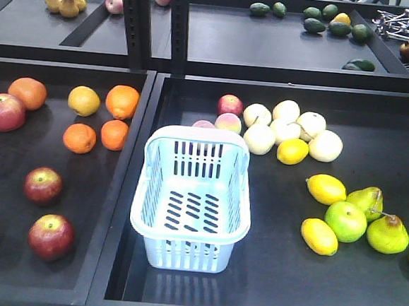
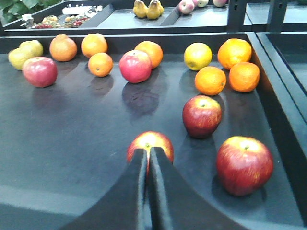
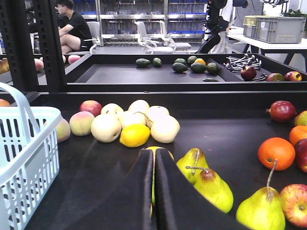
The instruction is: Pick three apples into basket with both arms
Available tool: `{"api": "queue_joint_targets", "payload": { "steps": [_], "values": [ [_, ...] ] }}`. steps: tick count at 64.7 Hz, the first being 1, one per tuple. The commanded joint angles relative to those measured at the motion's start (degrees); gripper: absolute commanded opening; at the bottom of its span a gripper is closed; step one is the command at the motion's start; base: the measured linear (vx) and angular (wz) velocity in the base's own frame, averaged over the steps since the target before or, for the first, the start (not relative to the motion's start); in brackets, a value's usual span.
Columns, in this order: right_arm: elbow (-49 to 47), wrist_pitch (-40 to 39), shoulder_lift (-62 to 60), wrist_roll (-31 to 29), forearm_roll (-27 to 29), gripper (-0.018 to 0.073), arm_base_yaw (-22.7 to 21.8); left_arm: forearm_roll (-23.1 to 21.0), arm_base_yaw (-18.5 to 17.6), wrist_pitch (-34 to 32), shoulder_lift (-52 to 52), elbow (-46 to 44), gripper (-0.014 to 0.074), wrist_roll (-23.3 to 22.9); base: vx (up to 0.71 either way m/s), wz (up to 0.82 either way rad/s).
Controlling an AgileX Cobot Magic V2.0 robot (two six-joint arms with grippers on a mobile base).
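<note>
near one apple (image 2: 159,140), left gripper (image 2: 147,151) closed

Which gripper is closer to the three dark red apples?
Left. The left gripper sits just behind one of the apples, two more at its right. The right gripper is over the neighbouring tray, facing pears.

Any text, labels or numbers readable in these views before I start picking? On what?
None readable. The basket shows no label or brand, and no sticker shows on the apples. The grey crate far back in the right wrist view is too small and blurred to show any marking.
</note>
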Motion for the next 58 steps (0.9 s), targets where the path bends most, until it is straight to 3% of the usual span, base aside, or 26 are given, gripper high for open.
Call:
{"api": "queue_joint_targets", "payload": {
  "steps": [1,58],
  "values": [
    [0.71,-4.18,-0.16,-0.35,-0.48,-0.0008,-0.10,0.13,-0.52,-3.61,-1.06,0.57,-0.0007,-0.12,0.07,-0.08],
    [0.71,-4.18,-0.16,-0.35,-0.48,-0.0008,-0.10,0.13,-0.52,-3.61,-1.06,0.57,-0.0007,-0.12,0.04,-0.04]
  ]
}}
